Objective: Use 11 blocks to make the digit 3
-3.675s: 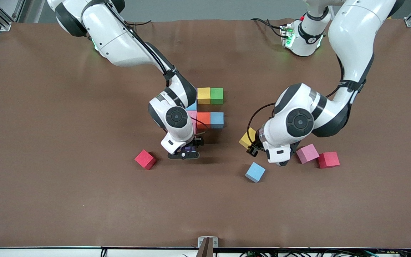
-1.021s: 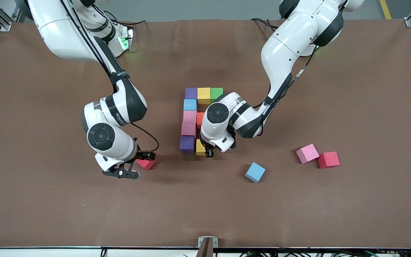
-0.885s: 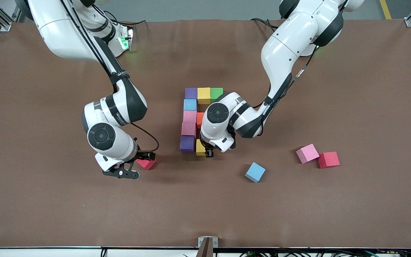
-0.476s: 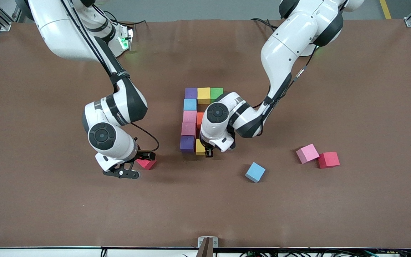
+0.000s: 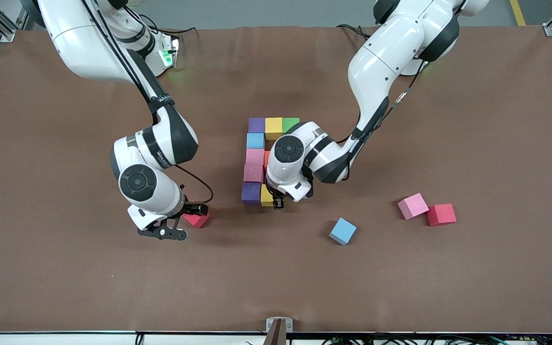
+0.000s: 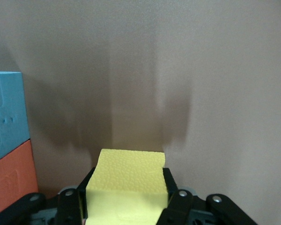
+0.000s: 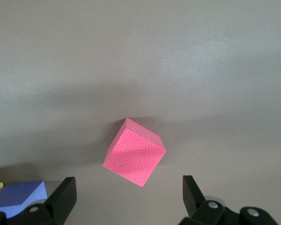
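Two red cubes (image 5: pixel 197 220) (image 5: pixel 441 214) lie apart from the blocks (image 5: pixel 256 158).

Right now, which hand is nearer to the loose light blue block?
Left. The left hand holds a yellow block beside the figure, a short way from the light blue block; the right hand hovers open over a red cube.

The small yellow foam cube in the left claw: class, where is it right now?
In the front view, the yellow foam cube is gripped by the left claw, beside the purple foam cube at the pattern's end nearest the camera.

The front camera looks down from high across the desk (image 5: pixel 65 287), facing both arms. Each wrist camera looks closely at the desk; the left one shares the yellow block (image 6: pixel 126 180) (image 5: pixel 266 196) with the front view.
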Action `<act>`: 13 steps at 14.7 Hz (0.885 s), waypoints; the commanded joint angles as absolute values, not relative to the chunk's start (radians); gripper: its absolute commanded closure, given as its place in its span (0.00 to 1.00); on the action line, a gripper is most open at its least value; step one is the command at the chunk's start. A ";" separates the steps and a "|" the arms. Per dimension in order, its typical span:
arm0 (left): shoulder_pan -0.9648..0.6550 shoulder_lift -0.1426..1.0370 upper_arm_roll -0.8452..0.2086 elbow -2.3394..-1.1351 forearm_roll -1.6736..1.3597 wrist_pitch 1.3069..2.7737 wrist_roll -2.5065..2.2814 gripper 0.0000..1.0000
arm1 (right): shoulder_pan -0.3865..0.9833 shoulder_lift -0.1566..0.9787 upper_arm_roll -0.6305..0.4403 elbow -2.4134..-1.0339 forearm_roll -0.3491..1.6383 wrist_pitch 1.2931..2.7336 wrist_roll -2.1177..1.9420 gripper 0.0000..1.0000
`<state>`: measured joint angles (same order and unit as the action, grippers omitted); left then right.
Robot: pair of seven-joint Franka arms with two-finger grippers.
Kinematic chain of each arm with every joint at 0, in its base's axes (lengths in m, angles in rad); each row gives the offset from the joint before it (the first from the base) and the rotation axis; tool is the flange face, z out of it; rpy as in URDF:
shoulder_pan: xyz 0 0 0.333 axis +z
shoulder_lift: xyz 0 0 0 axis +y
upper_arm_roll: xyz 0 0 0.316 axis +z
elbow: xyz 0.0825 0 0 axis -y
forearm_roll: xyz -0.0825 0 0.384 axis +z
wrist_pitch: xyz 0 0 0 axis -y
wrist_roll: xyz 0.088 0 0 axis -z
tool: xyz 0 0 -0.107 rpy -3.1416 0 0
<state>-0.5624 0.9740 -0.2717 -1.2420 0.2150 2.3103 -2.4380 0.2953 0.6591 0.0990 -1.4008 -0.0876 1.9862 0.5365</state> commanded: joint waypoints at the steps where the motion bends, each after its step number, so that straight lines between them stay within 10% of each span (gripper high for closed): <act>1: -0.572 0.985 -0.262 -1.221 0.206 2.304 -2.453 0.59 | 0.291 0.632 0.103 -1.437 -0.109 1.996 0.535 0.00; 4: -0.571 0.985 -0.262 -1.224 0.207 2.312 -2.435 0.00 | 0.291 0.632 0.103 -1.437 -0.110 1.996 0.535 0.00; 13: -0.563 0.879 -0.262 -1.239 0.235 2.284 -2.422 0.00 | 0.291 0.632 0.103 -1.437 -0.126 1.996 0.535 0.00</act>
